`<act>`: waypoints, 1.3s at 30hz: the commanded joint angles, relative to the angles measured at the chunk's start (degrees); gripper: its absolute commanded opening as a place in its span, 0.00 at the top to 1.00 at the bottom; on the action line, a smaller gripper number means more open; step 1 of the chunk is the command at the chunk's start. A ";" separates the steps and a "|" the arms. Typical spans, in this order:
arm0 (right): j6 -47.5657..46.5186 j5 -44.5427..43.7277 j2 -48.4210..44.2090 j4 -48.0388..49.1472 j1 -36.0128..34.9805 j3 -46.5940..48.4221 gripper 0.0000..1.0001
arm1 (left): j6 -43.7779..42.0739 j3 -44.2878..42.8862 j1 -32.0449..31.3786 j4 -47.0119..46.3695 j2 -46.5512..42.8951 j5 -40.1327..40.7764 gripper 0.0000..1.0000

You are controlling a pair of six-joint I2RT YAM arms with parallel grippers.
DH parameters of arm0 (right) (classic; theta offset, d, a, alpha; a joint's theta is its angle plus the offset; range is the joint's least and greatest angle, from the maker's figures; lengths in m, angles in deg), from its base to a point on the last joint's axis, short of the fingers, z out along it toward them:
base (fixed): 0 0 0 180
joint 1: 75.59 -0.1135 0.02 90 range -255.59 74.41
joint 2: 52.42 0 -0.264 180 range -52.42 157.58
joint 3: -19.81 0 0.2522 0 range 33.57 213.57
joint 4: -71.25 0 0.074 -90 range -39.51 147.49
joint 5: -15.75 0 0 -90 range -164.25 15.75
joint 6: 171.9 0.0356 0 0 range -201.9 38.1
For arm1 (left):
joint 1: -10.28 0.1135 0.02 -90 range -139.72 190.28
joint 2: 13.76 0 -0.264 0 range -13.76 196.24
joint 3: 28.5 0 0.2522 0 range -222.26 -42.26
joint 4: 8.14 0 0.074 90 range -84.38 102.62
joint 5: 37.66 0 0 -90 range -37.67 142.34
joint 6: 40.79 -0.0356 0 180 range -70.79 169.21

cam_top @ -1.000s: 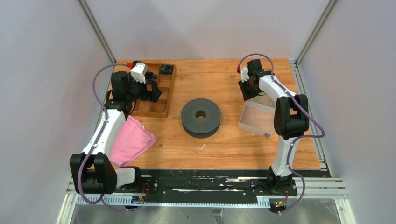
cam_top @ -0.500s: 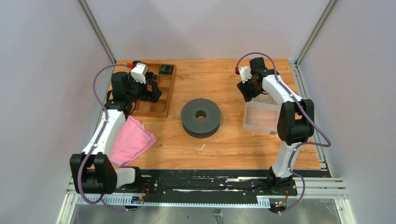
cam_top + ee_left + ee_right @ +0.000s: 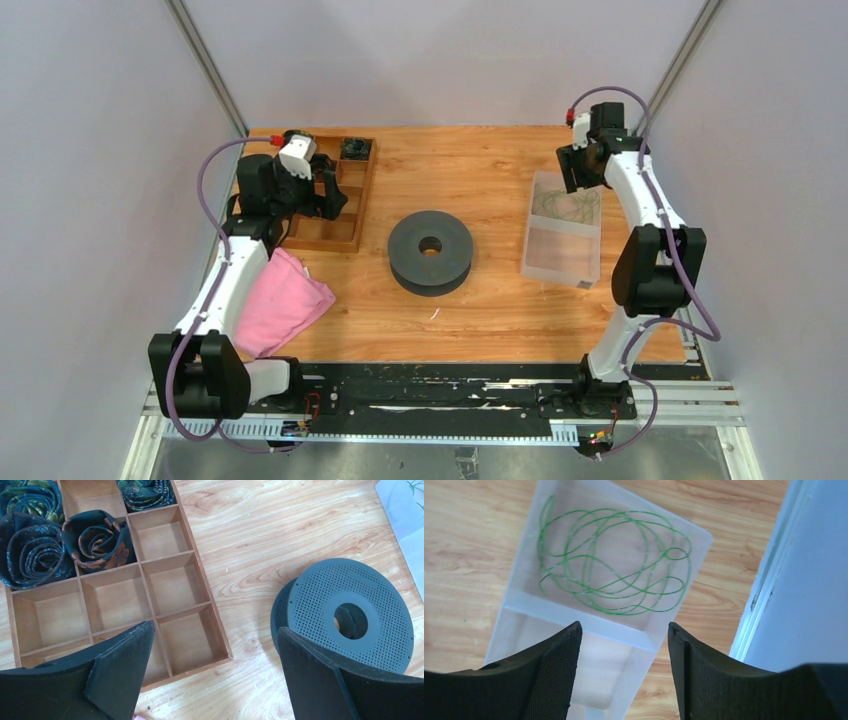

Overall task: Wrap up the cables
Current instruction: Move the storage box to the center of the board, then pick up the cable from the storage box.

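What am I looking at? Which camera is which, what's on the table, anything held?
Two robot arms bolted at the near edge of a table, each with a two-finger gripper. One picture looks down from above and behind. The other two come from wrist cameras, so the black shapes at the bottom are that arm's own fingers. On the table: a dark spool in the middle, a wooden divider tray holding rolled fabric far left, a pink cloth near left, and a clear bin at right with green cable lying loose in its far compartment. The left gripper hangs open over the tray, the right gripper open over the bin. Neither holds anything.
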 commanded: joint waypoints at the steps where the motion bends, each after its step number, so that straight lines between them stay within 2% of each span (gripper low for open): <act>1: 3.08 -0.68 3.89 -0.81 3.77 3.91 0.37 | 0.34 0.82 0.10 -2.10 -2.04 -1.22 0.02; 12: -4.84 0.53 11.69 -2.36 5.34 7.50 0.37 | 0.51 0.99 0.09 -2.05 -2.01 -1.48 0.02; 17: -11.71 3.19 12.18 -2.90 6.02 6.20 0.37 | 0.42 1.01 0.10 -2.03 -2.19 -1.52 0.02; 22: -14.63 2.52 12.67 -1.47 6.11 5.23 0.37 | 0.44 1.19 0.10 -2.30 -1.82 -1.40 0.02; 28: -17.53 1.68 16.84 -1.80 6.08 9.24 0.39 | 0.38 0.93 0.08 -1.87 -1.21 -1.39 0.02; 36: -19.04 -1.03 21.15 -2.13 5.88 12.75 0.49 | 0.20 1.01 0.10 -1.99 -1.12 -0.87 0.02; 39: -18.83 -2.10 21.87 -2.13 5.62 13.84 0.63 | 0.16 0.86 0.07 -1.88 -0.87 -0.95 0.02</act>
